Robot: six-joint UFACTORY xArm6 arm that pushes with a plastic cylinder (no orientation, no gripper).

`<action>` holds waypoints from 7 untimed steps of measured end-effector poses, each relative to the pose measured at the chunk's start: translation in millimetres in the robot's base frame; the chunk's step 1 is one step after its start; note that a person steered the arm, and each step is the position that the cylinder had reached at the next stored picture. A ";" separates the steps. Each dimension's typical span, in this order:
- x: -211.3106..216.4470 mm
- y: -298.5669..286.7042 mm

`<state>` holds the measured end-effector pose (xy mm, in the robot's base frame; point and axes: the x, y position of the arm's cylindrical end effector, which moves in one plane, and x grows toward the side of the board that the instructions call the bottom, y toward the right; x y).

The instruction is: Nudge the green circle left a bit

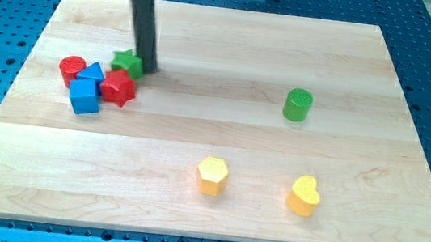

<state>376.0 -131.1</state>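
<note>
The green circle (298, 104) stands alone on the wooden board, right of centre. My tip (148, 69) is far to its left, at the view's upper left, touching the right side of a green star block (126, 63). The dark rod rises from the tip to the view's top edge.
Next to the green star lies a cluster: a red circle (72, 69), two blue blocks (86, 92) and a red star block (119, 87). A yellow hexagon (212, 175) and a yellow heart (304, 195) lie near the view's bottom. The board (214, 137) rests on a blue perforated table.
</note>
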 end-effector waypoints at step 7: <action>62.6 291.0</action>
<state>438.6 159.9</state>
